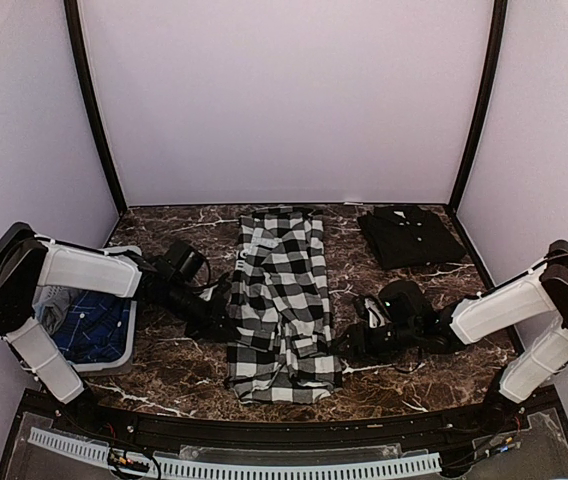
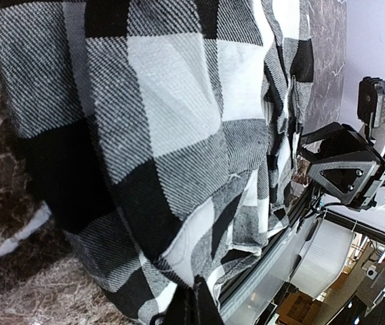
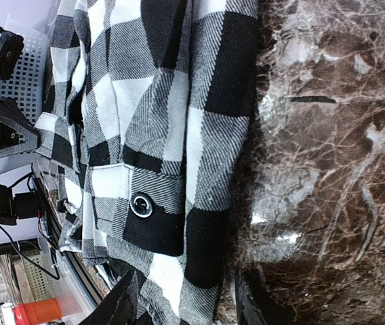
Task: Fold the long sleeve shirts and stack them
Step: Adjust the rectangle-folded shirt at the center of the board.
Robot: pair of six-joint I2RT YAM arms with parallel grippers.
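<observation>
A black-and-white checked long sleeve shirt (image 1: 282, 300) lies flat in the middle of the marble table, folded into a long strip. My left gripper (image 1: 226, 322) sits at its left edge. In the left wrist view its fingers (image 2: 194, 306) are pressed together on the edge of the checked cloth (image 2: 158, 135). My right gripper (image 1: 352, 340) is at the shirt's right edge, low on the table. It is open, and its two fingers (image 3: 121, 305) straddle the shirt's edge near a cuff button (image 3: 141, 205). A folded black shirt (image 1: 409, 235) lies at the back right.
A white perforated basket (image 1: 127, 345) holding blue checked cloth (image 1: 94, 325) stands at the left, beside my left arm. Black frame posts and pale walls close in the table on three sides. A grey rail (image 1: 234, 465) runs along the near edge.
</observation>
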